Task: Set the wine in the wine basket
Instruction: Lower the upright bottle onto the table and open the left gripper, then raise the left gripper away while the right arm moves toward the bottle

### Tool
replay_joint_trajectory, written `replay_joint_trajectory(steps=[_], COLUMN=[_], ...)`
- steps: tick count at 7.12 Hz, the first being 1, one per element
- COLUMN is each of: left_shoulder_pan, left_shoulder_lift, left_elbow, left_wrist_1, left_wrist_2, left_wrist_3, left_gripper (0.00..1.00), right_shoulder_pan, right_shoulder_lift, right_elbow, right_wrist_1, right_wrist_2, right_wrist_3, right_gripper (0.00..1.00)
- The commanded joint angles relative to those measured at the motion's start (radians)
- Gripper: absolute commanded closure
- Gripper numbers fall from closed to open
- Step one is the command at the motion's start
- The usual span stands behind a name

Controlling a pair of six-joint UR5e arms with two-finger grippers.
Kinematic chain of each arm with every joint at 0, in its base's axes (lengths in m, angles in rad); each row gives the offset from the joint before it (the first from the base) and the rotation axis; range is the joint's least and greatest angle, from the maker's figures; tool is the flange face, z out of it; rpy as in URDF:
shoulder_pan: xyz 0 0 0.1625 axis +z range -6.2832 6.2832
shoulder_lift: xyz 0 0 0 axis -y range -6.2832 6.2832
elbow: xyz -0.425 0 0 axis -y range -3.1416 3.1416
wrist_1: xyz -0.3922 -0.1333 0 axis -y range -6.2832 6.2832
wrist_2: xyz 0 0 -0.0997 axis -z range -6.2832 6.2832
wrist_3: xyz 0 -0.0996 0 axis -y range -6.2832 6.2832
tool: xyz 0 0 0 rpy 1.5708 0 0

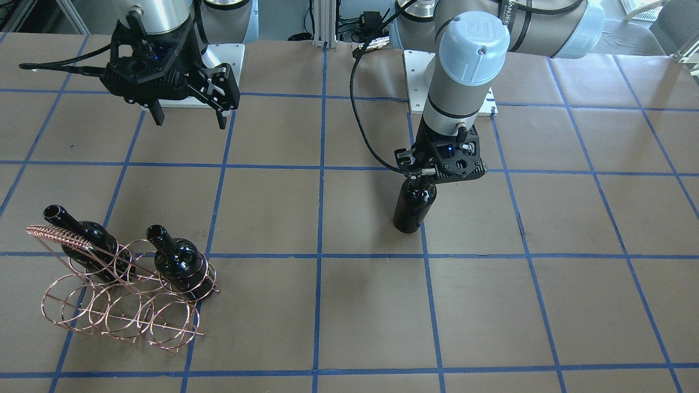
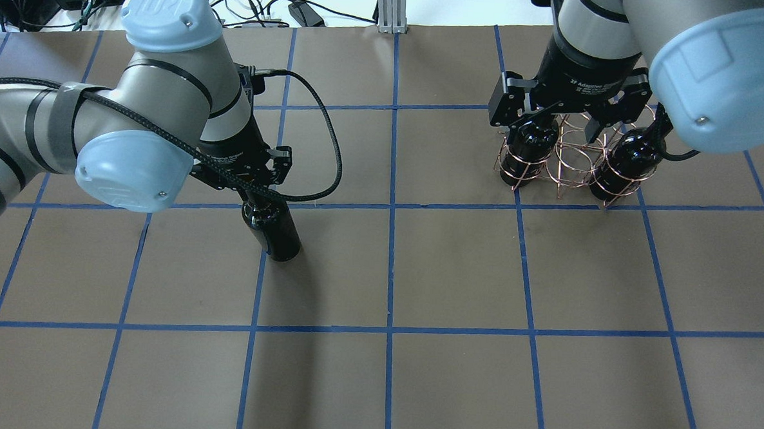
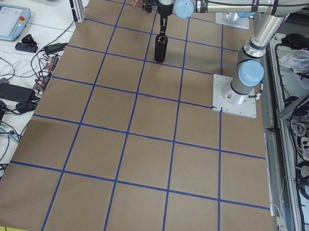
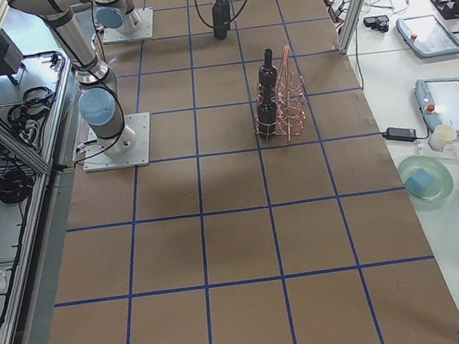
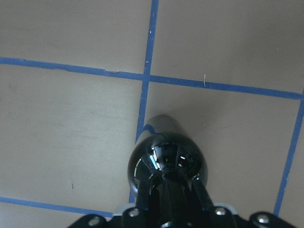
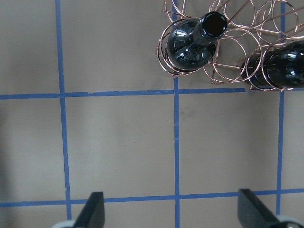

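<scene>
A glossy near-black wine bottle stands upright on the brown table, also seen in the overhead view. My left gripper is shut on its neck from above; the left wrist view shows the bottle's shoulder right below the fingers. Its base touches the table. The copper wire wine basket stands far off, holding two alike bottles with necks up. My right gripper is open and empty, above the table beside the basket.
Blue tape lines grid the brown table. A black cable loops from my left wrist. The arms' white base plates lie at the robot's edge. A desk with tablets runs along the table's side opposite the arms.
</scene>
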Motion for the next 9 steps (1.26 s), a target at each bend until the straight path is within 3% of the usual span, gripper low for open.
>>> replay_joint_trajectory(steps=[1,3,6,9], left_shoulder_pan=[0.0,0.003,0.066,0.181], left_shoulder_lift=[0.002,0.011,0.008,0.021], left_elbow=[0.003,0.064,0.29,0.316], left_wrist_1=[-0.013,-0.085,-0.159,-0.197], left_wrist_2=[0.001,0.003,0.011,0.003], left_wrist_3=[-0.005,0.0,0.029,0.178], left_gripper=[0.0,0.0,0.0,0.0], right_shoulder_pan=[-0.001,-0.001,-0.001,-0.001], right_shoulder_lift=[0.0,0.0,0.0,0.0], right_elbow=[0.0,0.0,0.0,0.0], right_wrist_1=[0.0,0.0,0.0,0.0], right_wrist_2=[0.0,0.0,0.0,0.0], right_wrist_3=[0.0,0.0,0.0,0.0], right_gripper=[0.0,0.0,0.0,0.0])
